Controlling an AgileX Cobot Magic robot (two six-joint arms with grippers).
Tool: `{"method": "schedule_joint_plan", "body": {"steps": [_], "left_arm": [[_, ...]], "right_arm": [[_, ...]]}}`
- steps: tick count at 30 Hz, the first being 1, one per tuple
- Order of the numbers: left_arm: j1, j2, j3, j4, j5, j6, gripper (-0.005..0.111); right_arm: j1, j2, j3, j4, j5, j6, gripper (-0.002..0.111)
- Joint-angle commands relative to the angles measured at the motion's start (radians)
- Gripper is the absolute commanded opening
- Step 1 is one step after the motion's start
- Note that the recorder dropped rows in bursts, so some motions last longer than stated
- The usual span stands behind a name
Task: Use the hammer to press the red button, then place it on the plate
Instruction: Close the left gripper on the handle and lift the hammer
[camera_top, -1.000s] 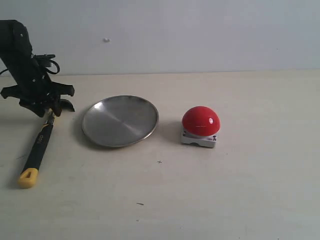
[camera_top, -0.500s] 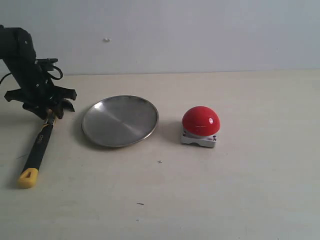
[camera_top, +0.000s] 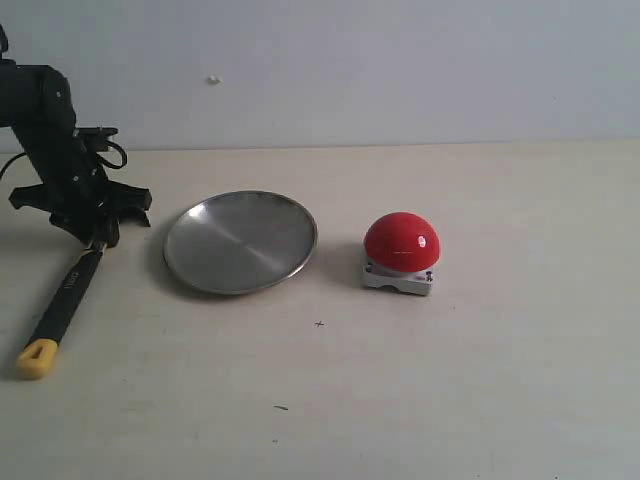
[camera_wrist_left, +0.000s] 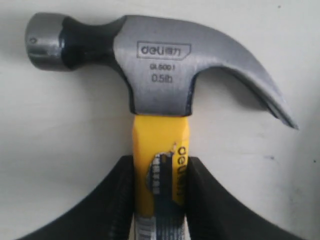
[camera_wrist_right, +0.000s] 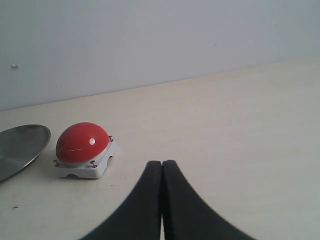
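With the hammer (camera_top: 62, 297) lying flat on the table (camera_top: 420, 400) at far left, its yellow end nearest the camera and its head hidden under the arm, the grasp is taken high on the handle, just below the head. In the left wrist view the left gripper (camera_wrist_left: 159, 200) is seen clamped on the yellow neck of the hammer (camera_wrist_left: 160, 95), one finger on each side of the handle, both touching it. That grip is judged to suit a press: the head is kept close to the wrist, so swing of the long handle is limited and the striking face can be aimed down.

Whether the hammer is lifted cannot be told; in the exterior view the yellow end looks to be resting on the table or just off it.

Just right of the gripper, the plate (camera_top: 240, 241) is seen empty, between hammer and button. The drop-off is thus on the return path from the button, so little extra travel is needed.

Further right, apart from the plate, the red button (camera_top: 401, 240) sits upright on its light-grey base, untouched. Nothing stands between it and the plate.

The right gripper (camera_wrist_right: 161, 200) is closed on nothing, fingers pressed together, held high above the table on the right, with the button (camera_wrist_right: 82, 141) and the plate's edge (camera_wrist_right: 22, 147) in its view. It is not seen in the exterior view and looks parked clear of the left arm's reach.

Step judged in hand: hammer pickup. Press and placement not yet done.
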Motion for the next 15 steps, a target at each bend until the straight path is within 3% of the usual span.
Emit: {"method": "schedule_joint_plan", "body": {"steps": [1, 7, 15], "left_arm": [[0.003, -0.037, -0.005, -0.009, -0.016, 0.015, 0.000], [-0.004, -0.096, 0.011, -0.186, -0.072, 0.098, 0.000], [-0.041, -0.169, 0.075, -0.204, -0.140, 0.131, 0.000]], "right_arm": [[-0.004, -0.004, 0.004, -0.004, -0.005, -0.004, 0.000], [-0.004, -0.004, 0.004, -0.004, -0.005, -0.004, 0.000], [-0.004, -0.004, 0.004, -0.010, -0.110, -0.013, 0.000]]}}
